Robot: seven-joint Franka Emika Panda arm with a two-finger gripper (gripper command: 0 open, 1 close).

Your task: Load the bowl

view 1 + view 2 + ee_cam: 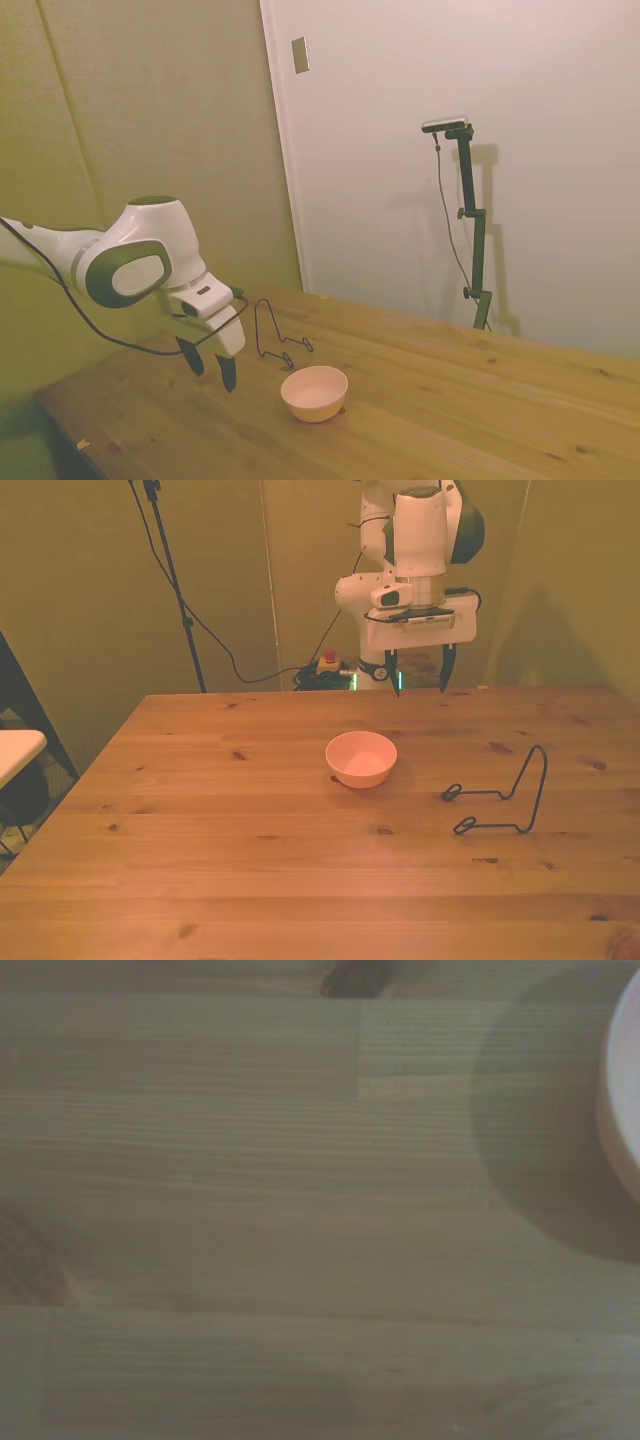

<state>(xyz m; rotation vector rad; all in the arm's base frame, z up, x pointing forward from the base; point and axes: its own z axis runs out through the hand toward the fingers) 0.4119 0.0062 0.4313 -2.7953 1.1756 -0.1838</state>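
The small pale peach-pink bowl [314,392] [361,758] sits upright on the wooden table [250,860], with nothing in it. My gripper [211,364] [420,672] hangs above the table behind the bowl, toward the robot's side, apart from it. Its two dark fingers point down and stand open with nothing between them. In the wrist view only an edge of the bowl [622,1100] shows beside bare wood.
A thin black wire rack [505,795] [275,337] stands on the table to the front view's right of the bowl. A black tripod and cables [180,600] stand behind the table at the front view's left.
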